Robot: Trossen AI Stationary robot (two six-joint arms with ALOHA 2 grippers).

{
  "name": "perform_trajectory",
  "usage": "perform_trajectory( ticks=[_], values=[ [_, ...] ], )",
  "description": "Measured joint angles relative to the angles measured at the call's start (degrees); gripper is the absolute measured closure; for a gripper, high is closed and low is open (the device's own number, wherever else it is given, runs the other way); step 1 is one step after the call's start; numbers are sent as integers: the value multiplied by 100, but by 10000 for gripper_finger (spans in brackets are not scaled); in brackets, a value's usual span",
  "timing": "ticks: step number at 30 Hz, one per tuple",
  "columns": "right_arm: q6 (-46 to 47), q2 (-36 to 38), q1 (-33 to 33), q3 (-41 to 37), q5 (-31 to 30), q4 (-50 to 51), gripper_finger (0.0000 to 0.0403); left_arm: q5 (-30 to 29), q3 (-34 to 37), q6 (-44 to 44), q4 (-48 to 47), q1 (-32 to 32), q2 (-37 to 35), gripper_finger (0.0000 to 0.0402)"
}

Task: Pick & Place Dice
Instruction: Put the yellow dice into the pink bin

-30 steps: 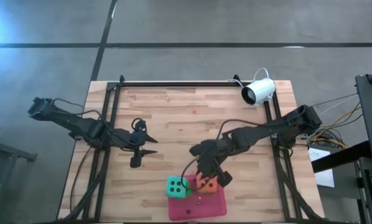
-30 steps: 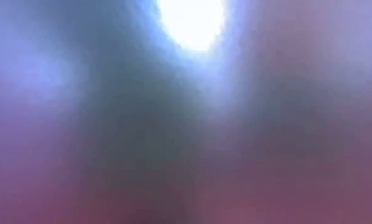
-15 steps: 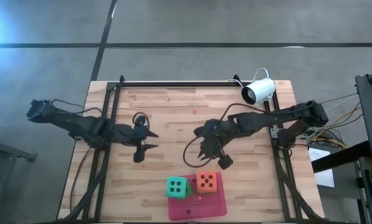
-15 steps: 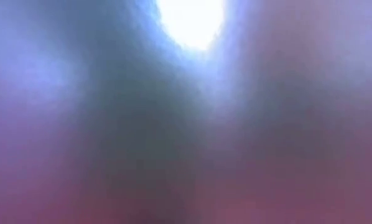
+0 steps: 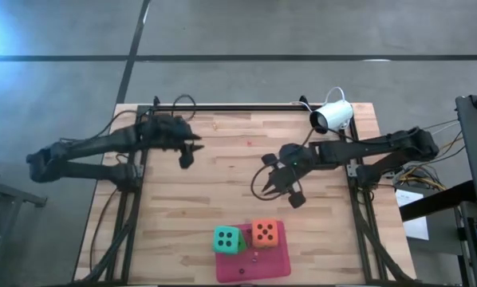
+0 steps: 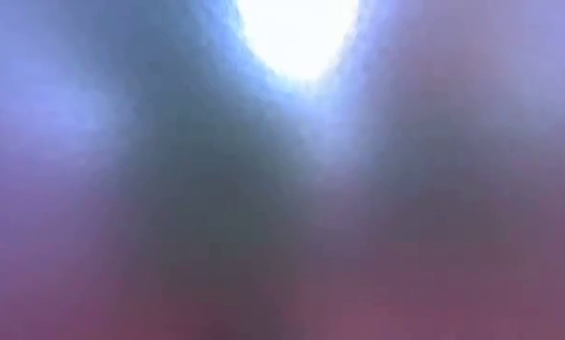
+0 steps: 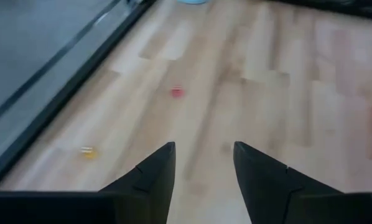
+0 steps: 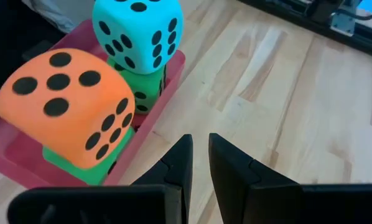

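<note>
**Four dice stacked in pairs on the pink mat, both arms clear**

The dice sit at the near edge of the table, gathered on the pink mat. The right wrist view counts them best: an orange-red die rests on top of a green die, and a teal die rests on a second green die. That makes four, namely two green, one teal and one orange-red, built as two stacks of two side by side. From above the top pair shows, teal and orange-red, with part of a green die between them. The stacking looks deliberate, fitting all four on a mat with a raised rim.

The right gripper hangs over bare wood, well apart from the mat, its fingers drawn close with only a slim gap and nothing between them. The left gripper is at the far left part of the table, fingers spread moderately and empty, over plain boards. Neither touches a die, so placing appears finished.

The low view is a blur of light and purple haze, possibly the mat pressed close to the lens; nothing can be read from it. A white camera stands at the far right corner.
</note>
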State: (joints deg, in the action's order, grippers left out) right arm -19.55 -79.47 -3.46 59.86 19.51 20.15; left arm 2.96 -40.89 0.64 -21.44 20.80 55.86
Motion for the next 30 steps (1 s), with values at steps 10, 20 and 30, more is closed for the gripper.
perform_trajectory(
  ticks=[10,20,30],
  values=[
    [6,534,0,-684,0,-626,356,1749,-153,1351,531,1781,1475,249],
    [4,274,0,-693,-4,-707,357,1504,-983,2205,567,1985,3400,259],
    [4,314,0,-671,-4,-729,359,1077,-1936,1991,180,2316,4620,268]
  ],
)
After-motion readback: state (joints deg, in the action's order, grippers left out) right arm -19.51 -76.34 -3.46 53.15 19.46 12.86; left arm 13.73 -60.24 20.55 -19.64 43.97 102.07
